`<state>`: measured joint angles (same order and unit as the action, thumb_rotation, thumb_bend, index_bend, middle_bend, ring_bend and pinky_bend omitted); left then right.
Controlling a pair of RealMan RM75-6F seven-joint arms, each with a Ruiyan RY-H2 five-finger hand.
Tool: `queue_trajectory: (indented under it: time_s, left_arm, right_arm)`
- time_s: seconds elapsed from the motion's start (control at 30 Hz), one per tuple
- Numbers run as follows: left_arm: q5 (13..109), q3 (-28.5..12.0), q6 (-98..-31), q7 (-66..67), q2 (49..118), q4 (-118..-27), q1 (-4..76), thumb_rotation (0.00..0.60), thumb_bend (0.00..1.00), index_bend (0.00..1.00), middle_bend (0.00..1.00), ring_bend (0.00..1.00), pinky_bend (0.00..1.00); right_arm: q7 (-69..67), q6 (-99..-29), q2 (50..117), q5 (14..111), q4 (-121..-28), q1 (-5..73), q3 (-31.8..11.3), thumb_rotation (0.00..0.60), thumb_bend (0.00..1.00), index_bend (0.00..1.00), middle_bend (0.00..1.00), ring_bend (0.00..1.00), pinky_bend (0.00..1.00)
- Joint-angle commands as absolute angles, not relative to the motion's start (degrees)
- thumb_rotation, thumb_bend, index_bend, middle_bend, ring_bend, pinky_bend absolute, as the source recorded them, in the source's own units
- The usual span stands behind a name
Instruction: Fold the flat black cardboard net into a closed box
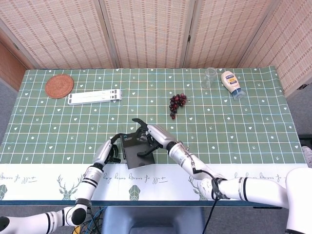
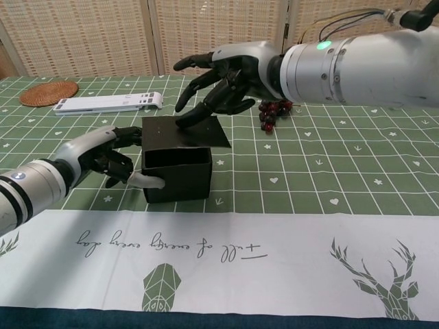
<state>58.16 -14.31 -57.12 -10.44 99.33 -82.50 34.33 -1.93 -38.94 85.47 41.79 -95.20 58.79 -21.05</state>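
The black box [image 2: 175,164] stands near the surface's [image 2: 322,171] front edge, lid flap nearly flat. The left hand [image 2: 110,159] grips its side; the right hand's [image 2: 226,72] spread fingers [image 2: 188,120] press the lid.

woven folding screen [image 1: 146,31], green patterned tablecloth [image 1: 243,122], grey floor [image 1: 300,109]
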Motion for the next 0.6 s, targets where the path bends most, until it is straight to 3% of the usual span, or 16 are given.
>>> queue_trajectory:
  time_s: [0.03, 0.13, 0.27, 0.6]
  left_arm:
    - [57.11, -14.59, -56.78, -9.65, 99.18, -83.47, 33.88, 0.600, 0.07, 0.13, 0.21, 0.66, 0.81]
    - [56.81, -14.43, -55.70, -9.43, 97.84, -84.90, 33.66, 0.600, 0.07, 0.01, 0.07, 0.62, 0.81]
    - [56.48, -14.74, -55.11, -9.74, 97.13, -85.32, 33.42, 0.600, 0.07, 0.00, 0.01, 0.59, 0.80]
    - [54.55, -14.04, -53.54, -7.44, 93.79, -88.19, 32.86, 0.600, 0.05, 0.00, 0.00, 0.55, 0.79]
  right_arm:
    - [5.34, -43.59, 86.46, 40.07, -94.56, 62.25, -17.82, 0.600, 0.00, 0.02, 0.34, 0.83, 1.00]
    - [8.34, -44.81, 87.18, 38.45, -93.92, 63.63, -17.03, 0.600, 0.00, 0.05, 0.34, 0.83, 1.00]
    - [11.04, -46.41, 88.33, 37.01, -92.96, 64.77, -16.42, 0.600, 0.00, 0.06, 0.34, 0.84, 1.00]
    - [14.12, -48.23, 90.05, 34.55, -93.02, 66.11, -16.30, 0.600, 0.00, 0.09, 0.36, 0.85, 1.00]
